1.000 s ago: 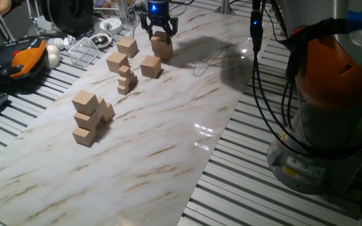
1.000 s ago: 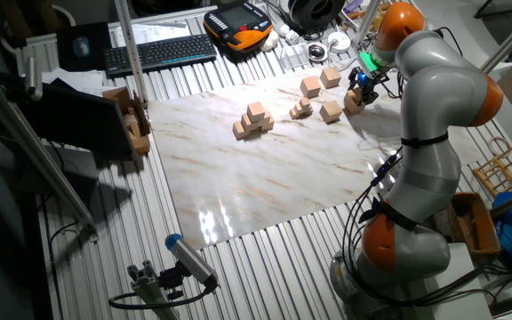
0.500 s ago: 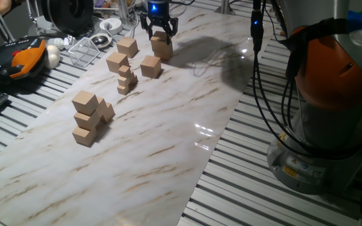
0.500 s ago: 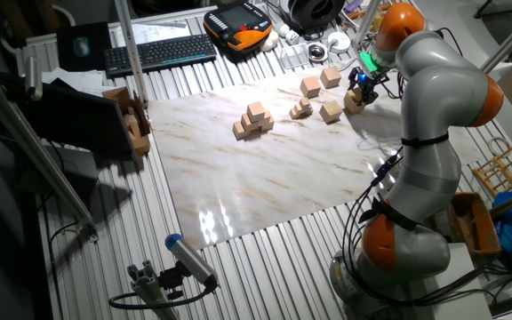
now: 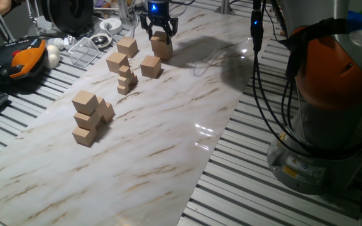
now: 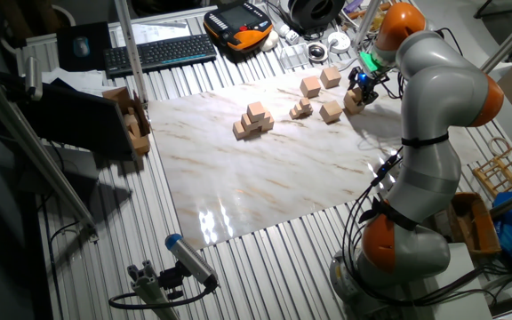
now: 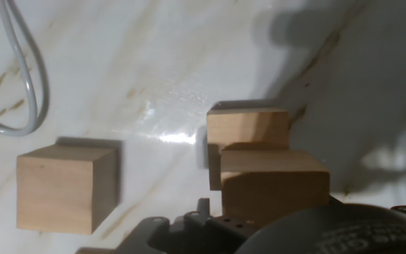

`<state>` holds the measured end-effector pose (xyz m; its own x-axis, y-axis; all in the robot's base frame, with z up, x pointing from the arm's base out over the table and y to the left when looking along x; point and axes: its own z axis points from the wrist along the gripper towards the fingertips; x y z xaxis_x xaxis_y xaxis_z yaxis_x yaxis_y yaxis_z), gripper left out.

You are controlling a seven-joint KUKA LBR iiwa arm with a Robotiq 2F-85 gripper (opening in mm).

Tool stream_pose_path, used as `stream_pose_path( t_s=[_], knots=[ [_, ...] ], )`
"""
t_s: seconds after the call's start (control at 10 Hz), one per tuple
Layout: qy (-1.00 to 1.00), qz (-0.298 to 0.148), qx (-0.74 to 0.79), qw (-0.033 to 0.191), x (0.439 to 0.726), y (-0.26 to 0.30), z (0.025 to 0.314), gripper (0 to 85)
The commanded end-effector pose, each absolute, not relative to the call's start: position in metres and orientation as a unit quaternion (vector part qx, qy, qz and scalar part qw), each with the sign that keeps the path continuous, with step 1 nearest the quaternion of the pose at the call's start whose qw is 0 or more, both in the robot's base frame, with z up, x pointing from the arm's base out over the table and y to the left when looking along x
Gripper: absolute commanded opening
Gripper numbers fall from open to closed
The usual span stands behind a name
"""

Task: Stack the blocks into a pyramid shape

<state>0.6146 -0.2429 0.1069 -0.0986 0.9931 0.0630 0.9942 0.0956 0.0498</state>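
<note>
My gripper [image 5: 160, 32] is at the far end of the marble board, with its fingers on either side of a tan block [image 5: 160, 39] that sits on top of a second block [image 5: 162, 51]. In the hand view the upper block [image 7: 273, 187] is close under the hand, offset over the lower block [image 7: 247, 128], with another loose block [image 7: 65, 187] to the left. Three loose blocks [image 5: 127, 46] [image 5: 117, 61] [image 5: 150, 66] lie nearby. A stepped pile of blocks [image 5: 88, 118] stands further along the board. It also shows in the other fixed view [image 6: 253, 120], as does the gripper [image 6: 360, 86].
A heap of much smaller tan cubes [image 5: 126, 80] sits between the loose blocks and the pile. An orange pendant [image 5: 24, 56], a clear tray [image 5: 83, 50] and a keyboard [image 6: 160, 53] lie beyond the board's edge. The arm's base [image 5: 325, 125] and cables [image 5: 256, 37] stand at the right.
</note>
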Motion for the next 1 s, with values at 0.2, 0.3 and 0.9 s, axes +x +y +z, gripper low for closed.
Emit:
stream_pose_path(
  t_s=[0.2, 0.3, 0.9],
  knots=[
    [-0.741, -0.040, -0.671, 0.007, 0.6155, -0.2427, 0.1066, 68.0],
    [-0.741, -0.040, -0.670, 0.007, 0.6158, -0.2425, 0.1066, 68.0],
    [-0.739, -0.039, -0.672, 0.004, 0.6167, -0.2424, 0.1060, 68.0]
  ],
)
